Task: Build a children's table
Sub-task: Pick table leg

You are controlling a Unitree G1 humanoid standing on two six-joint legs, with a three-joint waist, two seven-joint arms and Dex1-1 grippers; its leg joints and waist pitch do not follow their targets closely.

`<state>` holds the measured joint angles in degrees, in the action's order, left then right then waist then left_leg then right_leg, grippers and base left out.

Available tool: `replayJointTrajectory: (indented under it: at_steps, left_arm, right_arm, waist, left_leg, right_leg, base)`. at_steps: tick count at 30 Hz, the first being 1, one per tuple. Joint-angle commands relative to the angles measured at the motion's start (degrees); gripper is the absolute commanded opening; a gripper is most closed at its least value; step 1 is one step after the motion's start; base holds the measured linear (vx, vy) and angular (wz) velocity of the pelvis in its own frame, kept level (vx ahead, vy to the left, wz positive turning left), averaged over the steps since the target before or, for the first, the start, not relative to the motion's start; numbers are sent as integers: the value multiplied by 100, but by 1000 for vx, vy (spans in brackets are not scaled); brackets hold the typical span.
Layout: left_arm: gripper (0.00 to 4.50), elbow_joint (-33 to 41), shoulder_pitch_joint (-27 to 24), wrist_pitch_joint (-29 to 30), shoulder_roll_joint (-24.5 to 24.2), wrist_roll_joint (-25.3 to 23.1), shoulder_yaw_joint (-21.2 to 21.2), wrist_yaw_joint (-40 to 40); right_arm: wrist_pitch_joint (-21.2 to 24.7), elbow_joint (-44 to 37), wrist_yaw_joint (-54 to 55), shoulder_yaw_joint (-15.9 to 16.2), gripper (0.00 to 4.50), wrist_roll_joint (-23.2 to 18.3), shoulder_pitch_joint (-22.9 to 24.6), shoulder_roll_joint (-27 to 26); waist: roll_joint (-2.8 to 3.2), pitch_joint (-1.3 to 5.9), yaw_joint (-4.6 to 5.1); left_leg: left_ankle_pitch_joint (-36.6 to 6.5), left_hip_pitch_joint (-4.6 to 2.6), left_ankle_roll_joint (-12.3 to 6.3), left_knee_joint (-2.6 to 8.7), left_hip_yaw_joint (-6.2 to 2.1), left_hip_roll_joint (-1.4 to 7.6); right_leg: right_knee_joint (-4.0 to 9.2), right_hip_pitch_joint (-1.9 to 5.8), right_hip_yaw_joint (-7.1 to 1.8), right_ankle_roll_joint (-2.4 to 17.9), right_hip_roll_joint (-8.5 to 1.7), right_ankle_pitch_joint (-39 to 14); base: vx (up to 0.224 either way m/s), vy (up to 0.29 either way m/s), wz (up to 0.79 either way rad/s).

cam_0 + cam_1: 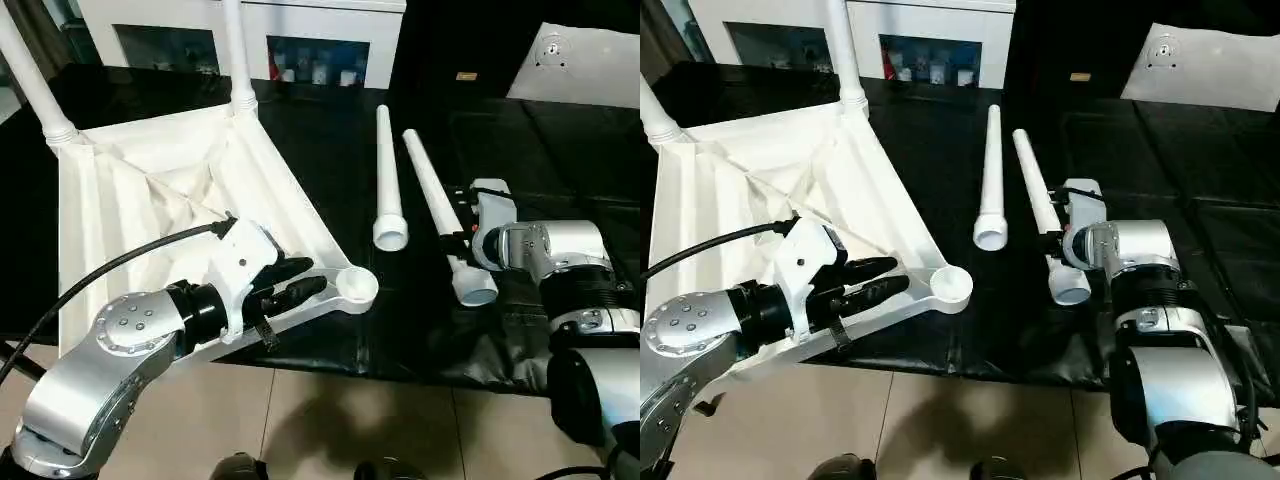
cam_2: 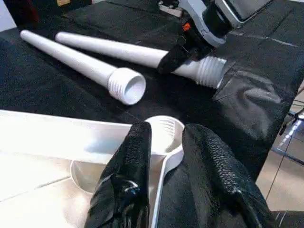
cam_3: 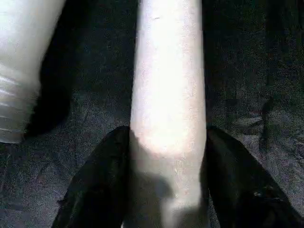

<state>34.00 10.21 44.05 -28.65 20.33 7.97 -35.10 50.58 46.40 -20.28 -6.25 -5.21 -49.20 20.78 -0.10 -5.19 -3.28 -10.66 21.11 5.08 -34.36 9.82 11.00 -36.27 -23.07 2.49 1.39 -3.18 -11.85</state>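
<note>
The children's table top (image 1: 130, 200) lies upside down on the left, ribbed underside up. Two white legs (image 1: 35, 85) (image 1: 235, 55) stand screwed into its far corners. My left gripper (image 1: 290, 285) is shut on the top's near rim, just behind the empty corner socket (image 1: 355, 288); in the left wrist view the thin rim sits between its fingers (image 2: 137, 156). Two loose legs lie side by side on the black mat, threaded ends toward me. My right gripper (image 1: 460, 240) clasps the right-hand leg (image 1: 430, 190), one finger on each side of the leg's shaft (image 3: 168, 85). The other loose leg (image 1: 387, 170) lies untouched.
A white cabinet (image 1: 300, 30) with glass-fronted compartments stands at the back. A white sheet (image 1: 590, 60) lies at the far right. The black mat (image 1: 330, 130) ends at the near edge, with tiled floor (image 1: 350, 420) below. A black cable (image 1: 100, 270) runs to my left wrist.
</note>
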Motion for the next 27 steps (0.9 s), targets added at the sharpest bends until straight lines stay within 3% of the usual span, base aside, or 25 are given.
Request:
replayJointTrajectory:
  at_steps: [1,4,6,7,8,9,11,13,16,17,18,19,20,21,23,26,27]
  left_arm:
    - [130,-35,112,-56,93,-15,40,118]
    - [130,-114,182,1,283,67,-119,285]
    - [130,-197,301,94,460,162,-294,450]
    - [130,-253,368,132,546,197,-383,537]
    - [130,-358,500,206,711,293,-550,681]
    - [146,-476,660,269,891,416,-741,827]
    - [156,-669,939,340,1189,713,-1037,994]
    - [166,-741,1056,363,1305,863,-1127,1019]
    - [193,-1025,1584,417,1771,1410,-1368,1143]
    - [199,-1129,1757,440,1921,1590,-1434,1188]
    - [208,-1129,1757,440,1921,1590,-1434,1188]
    - [208,-1361,2111,517,2265,1970,-1558,1303]
    - [222,-1361,2111,517,2265,1970,-1558,1303]
    - [236,-1442,2252,576,2414,2079,-1626,1354]
    - [242,-1731,2639,659,2849,2537,-1868,1582]
    - [278,-1851,2773,732,2986,2743,-1954,1657]
    - [278,-1965,2886,768,3063,2852,-1993,1712]
  right_arm:
    - [-149,-3,171,-267,193,-134,104,84]
    - [-523,-298,278,-579,188,-326,178,53]
    - [-1094,-746,145,-918,187,-647,301,-56]
    - [-1311,-961,58,-1053,186,-797,356,-117]
    - [-1414,-1255,-105,-1185,186,-994,413,-194]
    - [-1330,-1578,-270,-1360,186,-1268,448,-304]
    - [-1003,-2218,-734,-1587,186,-1841,535,-519]
    - [-837,-2529,-1028,-1621,186,-2140,611,-610]
    - [-336,-3619,-2108,-1514,186,-3290,1031,-861]
    - [-165,-3849,-2368,-1472,186,-3602,1139,-903]
    - [-165,-3849,-2368,-1472,186,-3602,1139,-903]
    - [90,-4167,-2737,-1375,186,-4131,1326,-940]
    - [90,-4167,-2737,-1375,186,-4131,1326,-940]
    - [171,-4286,-2820,-1355,186,-4294,1396,-964]
    - [397,-4549,-3013,-1289,186,-4550,1537,-1015]
    - [500,-4679,-3087,-1261,186,-4661,1613,-1034]
    - [603,-4817,-3154,-1205,186,-4782,1702,-1042]
  waist:
    - [48,437,-4]
    - [46,451,-22]
    - [31,462,-30]
    - [56,473,-34]
    - [33,472,-31]
    - [67,481,-30]
    - [46,471,-15]
    - [54,482,-16]
    - [60,492,-62]
    - [67,499,-79]
    - [68,497,-92]
    - [31,491,-92]
    - [53,498,-135]
    - [50,492,-143]
    - [25,494,-202]
    - [-7,485,-207]
    - [9,476,-214]
  left_leg:
    - [-496,-26,-55,314,-1,121]
    - [-467,-20,-50,306,0,125]
    - [-423,-17,-92,296,6,116]
    - [-395,-10,-108,293,4,112]
    - [-389,-9,-177,289,9,120]
    - [-360,-4,-235,284,3,105]
    - [-364,8,-328,288,0,87]
    - [-372,7,-402,287,-19,98]
    - [-325,-8,-559,282,-9,108]
    - [-369,-20,-553,286,-16,120]
    - [-413,-29,-540,291,-20,130]
    - [-447,-20,-495,296,-11,121]
    - [-481,-45,-487,285,-6,122]
    - [-471,-28,-459,302,-29,149]
    - [-438,-20,-400,296,-13,118]
    - [-430,13,-366,308,-19,116]
    - [-435,10,-355,303,-22,112]
  right_leg:
    - [342,347,-248,1402,-325,-39]
    - [331,354,-243,1416,-328,53]
    - [327,362,-247,1397,-324,178]
    - [311,372,-246,1399,-324,243]
    - [320,364,-250,1389,-323,318]
    - [311,378,-244,1417,-315,357]
    - [328,395,-244,1419,-305,357]
    - [329,403,-235,1425,-314,285]
    - [355,391,-237,1441,-309,271]
    - [359,378,-232,1471,-315,217]
    - [373,366,-228,1482,-320,153]
    - [380,382,-228,1491,-317,57]
    - [394,369,-233,1483,-327,-7]
    - [388,367,-228,1478,-344,-63]
    - [416,376,-228,1349,-349,-247]
    - [432,387,-223,1269,-363,-414]
    - [452,369,-225,1198,-356,-495]
  base:
    - [0,0,0]
    - [0,0,0]
    - [0,0,0]
    - [0,0,0]
    - [0,0,0]
    - [0,0,0]
    - [0,0,0]
    - [0,0,0]
    - [0,0,0]
    - [0,0,0]
    - [0,0,0]
    - [0,0,0]
    - [0,0,0]
    - [0,0,0]
    - [0,0,0]
    - [0,0,0]
    - [0,0,0]
